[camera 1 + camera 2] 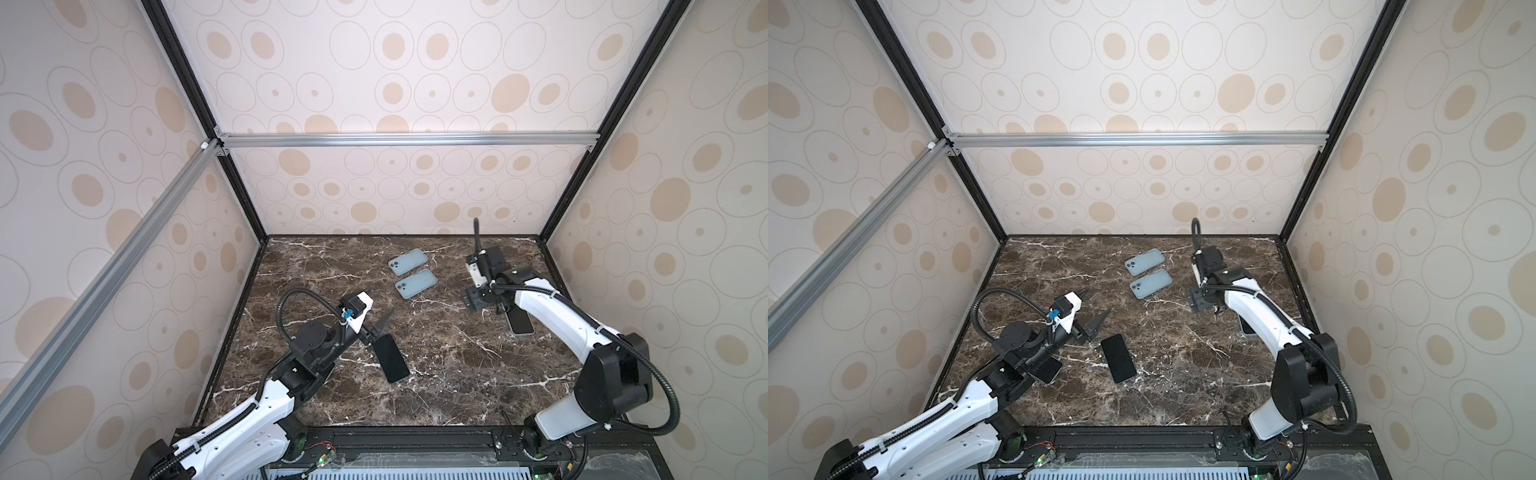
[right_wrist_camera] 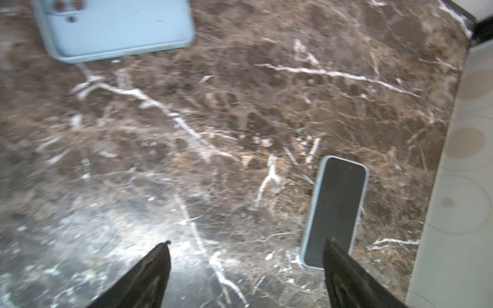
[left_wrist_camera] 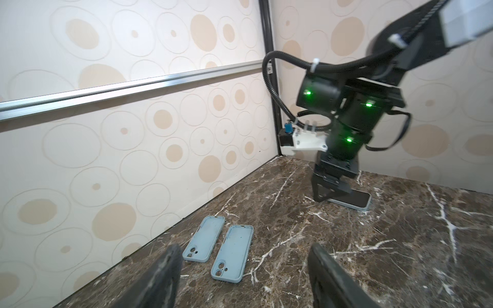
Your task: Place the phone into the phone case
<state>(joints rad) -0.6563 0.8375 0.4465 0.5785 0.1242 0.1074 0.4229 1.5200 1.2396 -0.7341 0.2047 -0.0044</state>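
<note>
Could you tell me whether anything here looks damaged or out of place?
Nothing stands out: the far case and near case lie flat side by side; the dark phone and pale-edged phone lie screen up.

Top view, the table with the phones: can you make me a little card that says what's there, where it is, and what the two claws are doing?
Table: brown marble
Far case: light blue, empty, back middle
Near case: light blue, empty, beside it, not touching
Dark phone: flat, screen up
Blue-edged phone: flat, screen up, partly under the right arm
Left claw: open, empty, beside the dark phone
Right claw: open, empty, at the blue-edged phone's end
Phones in cases: the blue-edged one
</note>
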